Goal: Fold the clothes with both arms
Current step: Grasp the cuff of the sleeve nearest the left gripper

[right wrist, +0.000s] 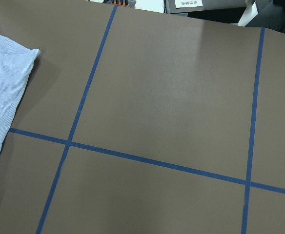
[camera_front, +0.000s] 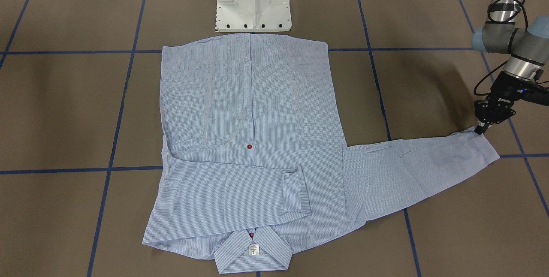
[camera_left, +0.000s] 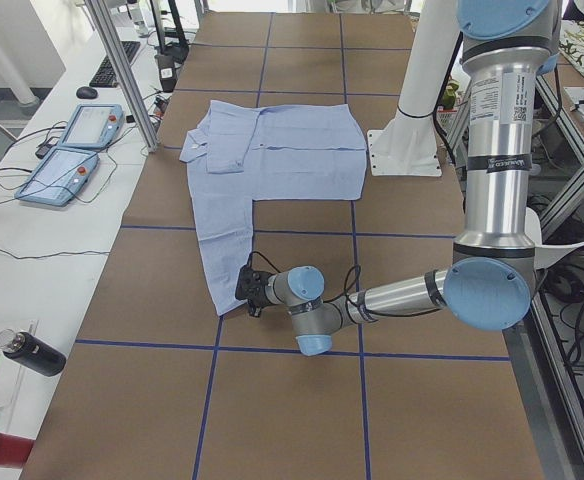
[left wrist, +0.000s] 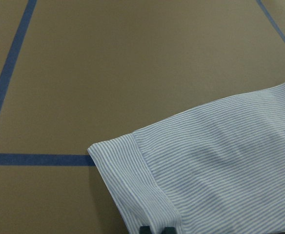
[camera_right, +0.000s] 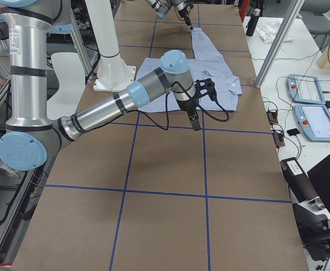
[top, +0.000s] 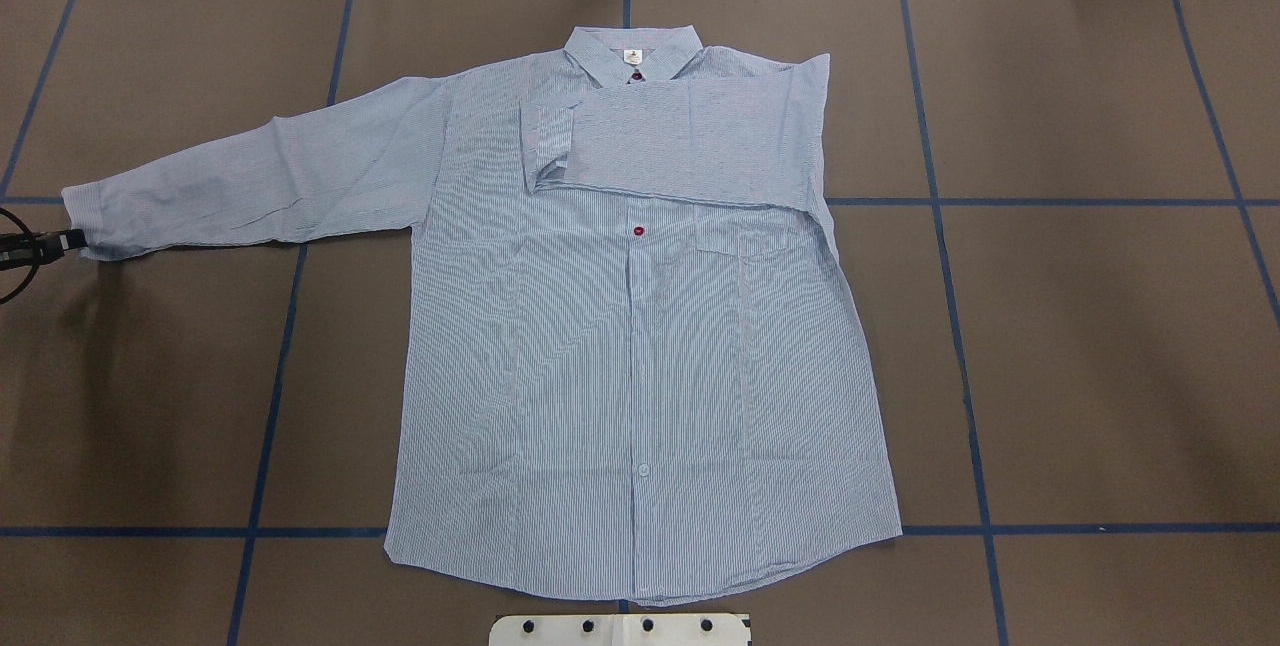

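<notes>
1. Tabletop of matte brown paper (camera_front: 429,11), ruled into large squares by blue tape lines (top: 940,201). At its near edge stands a white metal pedestal base (camera_front: 253,2). On a white side bench beyond the far edge lie two blue-framed tablet-like pendants (camera_left: 72,150) and a black bottle (camera_left: 32,352) on its side.
2. A light blue-and-white finely striped long-sleeved button shirt (top: 640,326) lies flat and front up mid-table. Its rounded hem is just beside the base and its collar (top: 632,51) is at the far side, showing a small white neck label (top: 632,57).
3. The sleeve on the robot's right (top: 680,141) is folded across the upper chest. It covers the placket there, and its lower edge runs just above the chest pocket (top: 740,231) and a dark red button (top: 638,230).
4. The other sleeve (top: 250,176) stretches flat towards the robot's left, lightly creased.
5. The black clawed left gripper (camera_front: 482,127) sits low at the near corner of that sleeve's banded cuff (left wrist: 137,190). Its fingers are drawn close together on the cuff's edge, pinching the cloth, which runs down between the dark fingertips in the wrist view.
6. The right gripper (camera_right: 195,125) hangs on its grey tubular arm over bare paper to the shirt's right, apart from the cloth. Its fingers are spread wide.
</notes>
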